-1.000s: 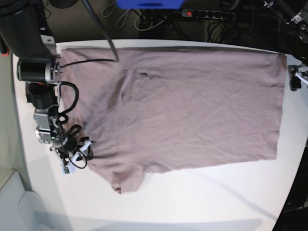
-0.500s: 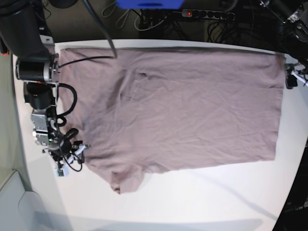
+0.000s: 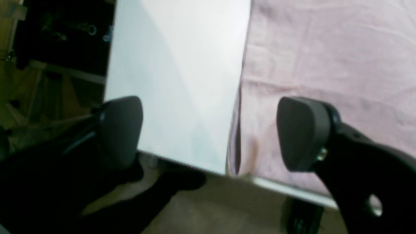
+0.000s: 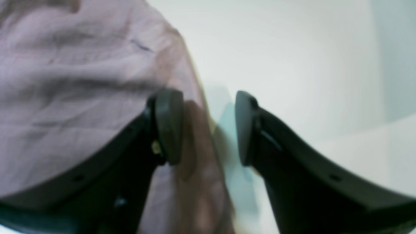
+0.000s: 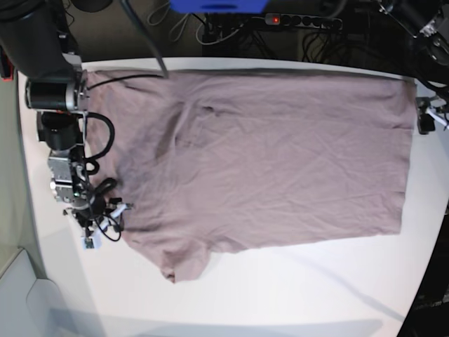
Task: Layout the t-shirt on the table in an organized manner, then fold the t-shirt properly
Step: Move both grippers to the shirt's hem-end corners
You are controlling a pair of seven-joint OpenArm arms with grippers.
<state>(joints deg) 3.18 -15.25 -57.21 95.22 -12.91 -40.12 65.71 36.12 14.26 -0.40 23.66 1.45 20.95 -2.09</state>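
Observation:
The mauve-brown t-shirt (image 5: 266, 154) lies spread flat on the white table (image 5: 295, 288), its hem at the right and its sleeves at the left. My right gripper (image 5: 104, 216) is at the shirt's left edge by the lower sleeve. In the right wrist view it (image 4: 208, 126) is open, one finger over the shirt (image 4: 71, 91) and the other over bare table (image 4: 292, 58), with the cloth's edge in the gap. My left gripper (image 5: 425, 116) is at the hem's far corner. In the left wrist view it (image 3: 211, 131) is wide open and empty above the table's edge, beside the shirt (image 3: 325, 58).
A power strip (image 5: 302, 21) and cables lie on the floor beyond the far edge. The right arm's motor housing (image 5: 52, 95) stands over the table's left side. The table's edge (image 3: 182, 161) runs just below the left gripper.
The right gripper shifted slightly along the shirt's left edge. The left gripper moved a little by the hem corner. The shirt lies as before.

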